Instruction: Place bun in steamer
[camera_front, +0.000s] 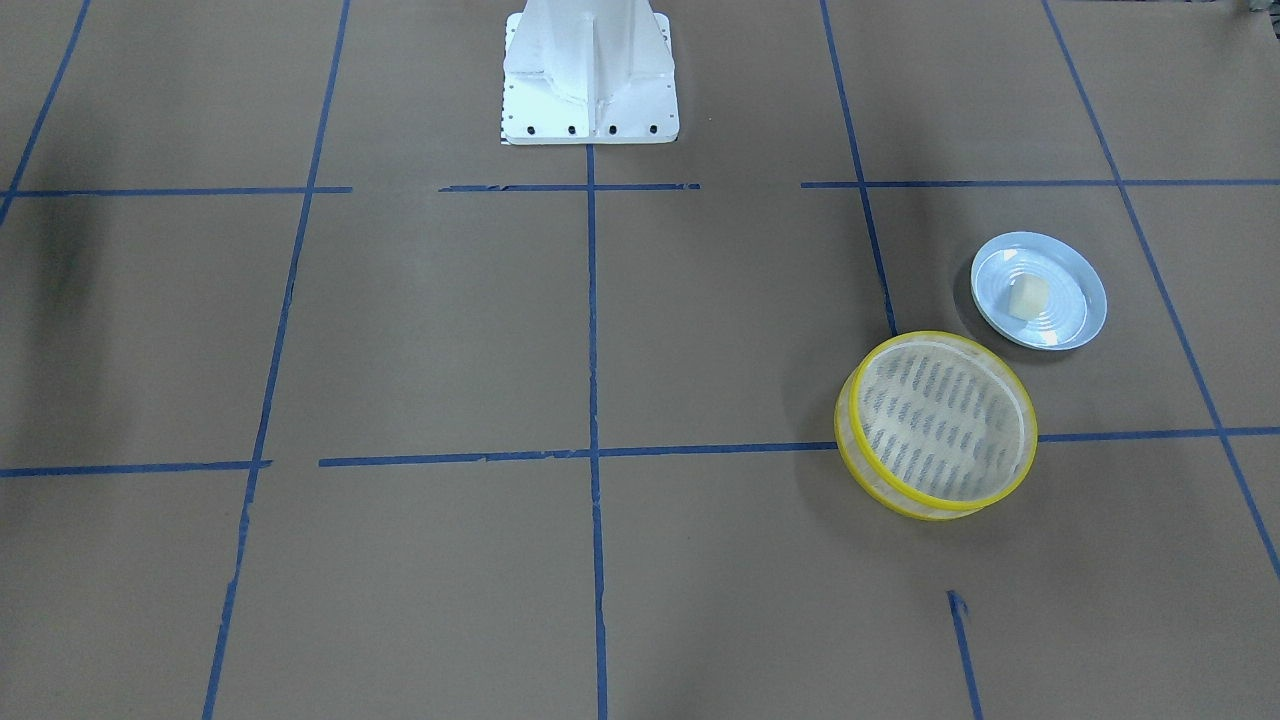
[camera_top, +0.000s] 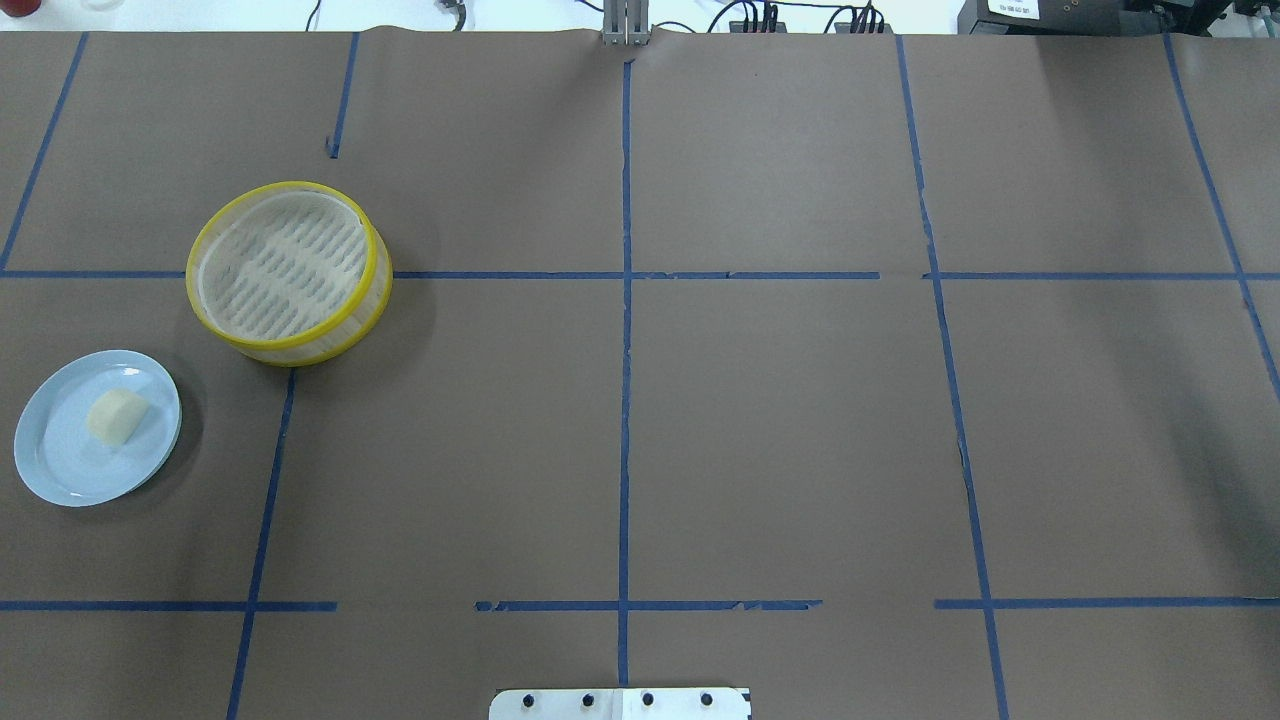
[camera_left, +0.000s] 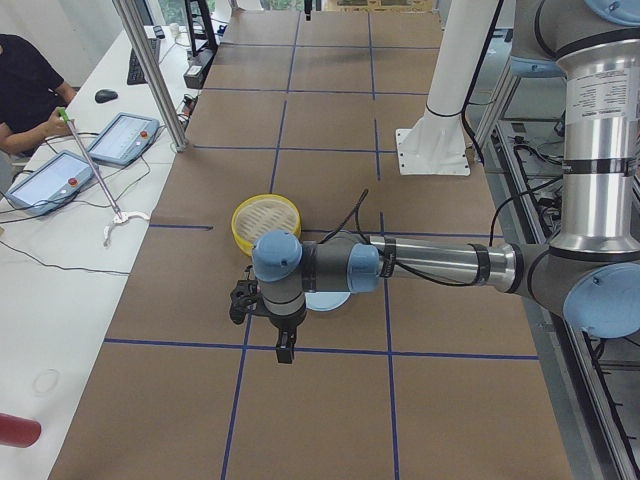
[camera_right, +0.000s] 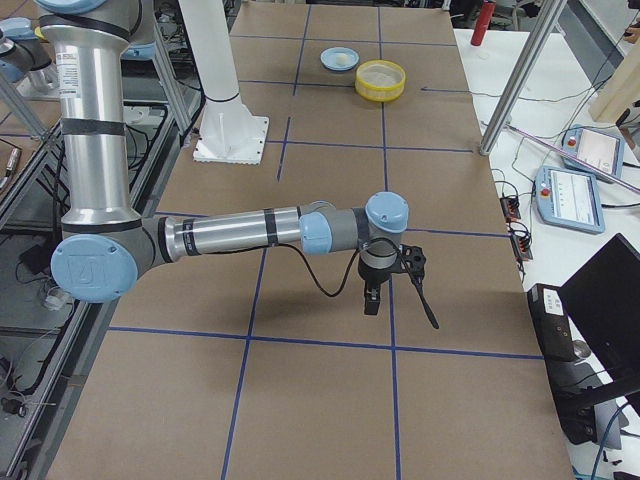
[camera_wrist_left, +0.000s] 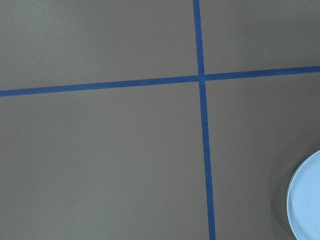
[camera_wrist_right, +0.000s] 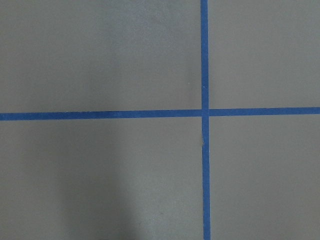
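Nothing is grasped yet: the bun (camera_top: 118, 414) is seen on the blue plate (camera_top: 60, 470), beside the empty steamer (camera_top: 285, 268). A reach to the plate by the left gripper (camera_left: 285, 350) is judged to be needed next (its opening cannot be told).

From the left side, the left arm (camera_left: 330, 268) covered most of the blue plate (camera_left: 326, 301), so the bun (camera_top: 117, 415) was hidden in that view. The left wrist camera showed only a slice of the plate, cut off at the edge. The left gripper (camera_left: 285, 346) and right gripper (camera_right: 371, 300) looked too small to tell if their jaws were apart.
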